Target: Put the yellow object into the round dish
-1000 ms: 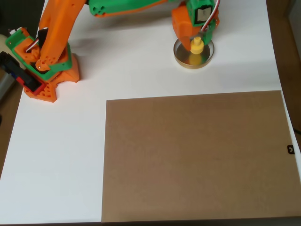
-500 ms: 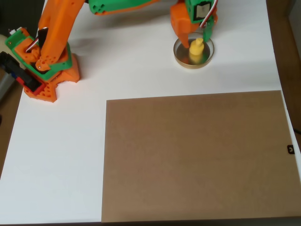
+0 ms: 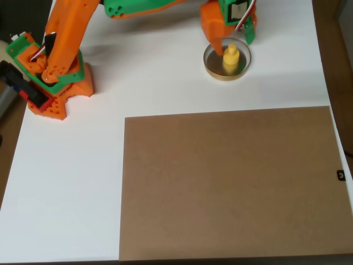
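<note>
One yellow object (image 3: 231, 58) upright in round dish (image 3: 243, 70), tool (image 3: 234, 42) open above

Bright-yellow plastic peg (image 3: 231, 58) inside golden-tan-rimmed round dish (image 3: 211, 68), dull grey-brown interior. Orange-and-green arm (image 3: 66, 38) beside dish. White table (image 3: 154, 83); plain brown board (image 3: 231, 182) below dish.

A brown board (image 3: 229, 182) lies flat on the white table (image 3: 66, 182).

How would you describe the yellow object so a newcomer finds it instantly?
Above the big brown mat, near the white table's far edge, sits the round dish. The yellow object stands inside it, a bottle-shaped peg below the open gripper, the sole bright-yellow thing.
</note>
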You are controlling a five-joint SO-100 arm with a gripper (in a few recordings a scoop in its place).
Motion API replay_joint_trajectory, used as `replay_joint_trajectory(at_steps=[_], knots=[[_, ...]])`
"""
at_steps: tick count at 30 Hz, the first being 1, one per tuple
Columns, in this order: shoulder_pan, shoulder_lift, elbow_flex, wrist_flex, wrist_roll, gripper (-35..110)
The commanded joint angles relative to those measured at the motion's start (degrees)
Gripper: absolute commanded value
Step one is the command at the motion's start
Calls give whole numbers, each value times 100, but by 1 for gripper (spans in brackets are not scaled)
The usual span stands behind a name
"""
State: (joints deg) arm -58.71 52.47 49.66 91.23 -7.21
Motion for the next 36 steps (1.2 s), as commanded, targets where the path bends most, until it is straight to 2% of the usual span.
replay_joint_trajectory(at_steps=[1, 7, 17, 25, 36], knots=[[167, 510, -264, 149, -53, 21], [642, 1274, 141, 97, -88, 21], [1485, 3155, 2232, -747, -44, 21], [2610, 4667, 3568, -1292, -35, 21], [4333, 6056, 4359, -1564, 26, 21]])
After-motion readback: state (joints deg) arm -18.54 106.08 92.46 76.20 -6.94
